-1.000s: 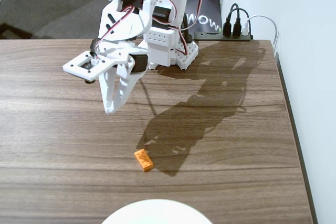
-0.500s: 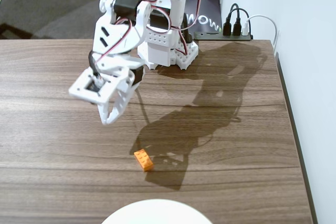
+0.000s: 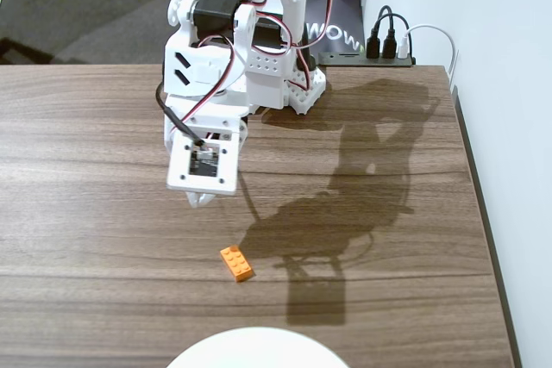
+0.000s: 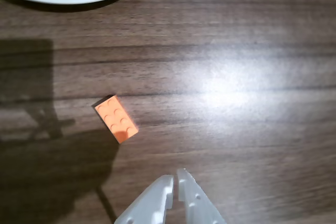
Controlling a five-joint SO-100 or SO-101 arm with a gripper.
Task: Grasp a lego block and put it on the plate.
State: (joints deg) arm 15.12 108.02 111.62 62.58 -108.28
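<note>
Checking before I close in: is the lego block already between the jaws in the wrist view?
No, the lego block lies flat on the bare table, up and left of the gripper, whose jaws are nearly together.

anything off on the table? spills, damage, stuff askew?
Nothing stands out. The lego block lies flat, studs up, at an angle on the bare table, apart from the plate. The gripper is shut and empty.
</note>
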